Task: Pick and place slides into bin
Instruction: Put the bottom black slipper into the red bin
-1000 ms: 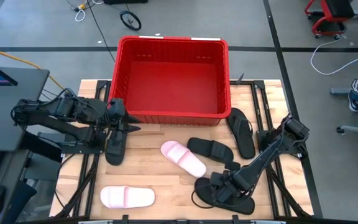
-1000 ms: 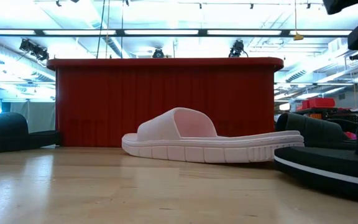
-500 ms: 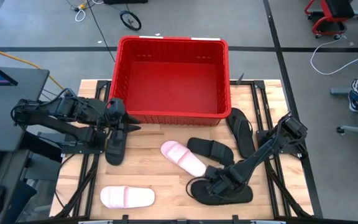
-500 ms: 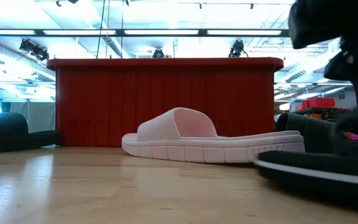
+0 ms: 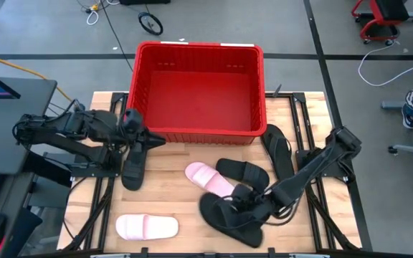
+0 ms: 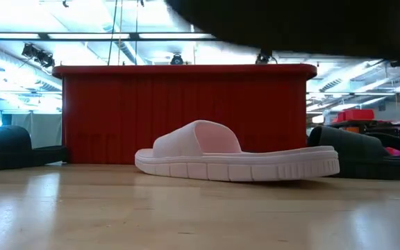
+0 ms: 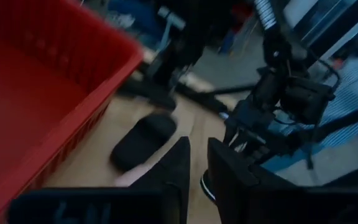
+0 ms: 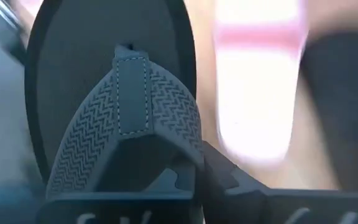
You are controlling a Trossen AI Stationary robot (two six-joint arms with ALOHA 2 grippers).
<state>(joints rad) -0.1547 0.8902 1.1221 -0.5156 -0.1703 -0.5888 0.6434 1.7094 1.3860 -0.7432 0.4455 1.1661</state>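
The red bin (image 5: 192, 133) stands at the table's far middle. My right gripper (image 5: 253, 203) is near the front, shut on a black thong-strap flip-flop (image 5: 224, 215) that is raised above the wood. A pale pink slide (image 5: 210, 180) lies on its sole just beyond it, and another pink slide (image 5: 146, 227) lies at the front left. A black wide-band slide (image 5: 242, 172) and a black flip-flop (image 5: 278, 154) lie to the right. My left gripper (image 5: 153, 141) hovers by the bin's near left corner, past the far end of a black slide (image 5: 133, 168), with a narrow gap and nothing between its fingers (image 7: 179, 165). My right gripper pinches one side arm of the flip-flop's thong strap (image 8: 166, 140) between its two fingers, back from the toe post (image 8: 126, 53). The fingers come slanting down from the table's right. The flip-flop is lifted clear, and its sole (image 6: 290, 28) shows high above the table in the low view.
The bin's near wall (image 6: 186, 114) rises behind the pink slide (image 6: 235, 156). Bare wood lies between the two pink slides and along the front edge. The arm bases stand at the table's left and right edges.
My right gripper has taken hold of the black flip-flop, dragged it toward the table's left, then lifted it clear of the wood; the flip-flop has swung round under it. My left gripper has turned and tipped its fingers toward the table's right, above the black slide, which stays put.
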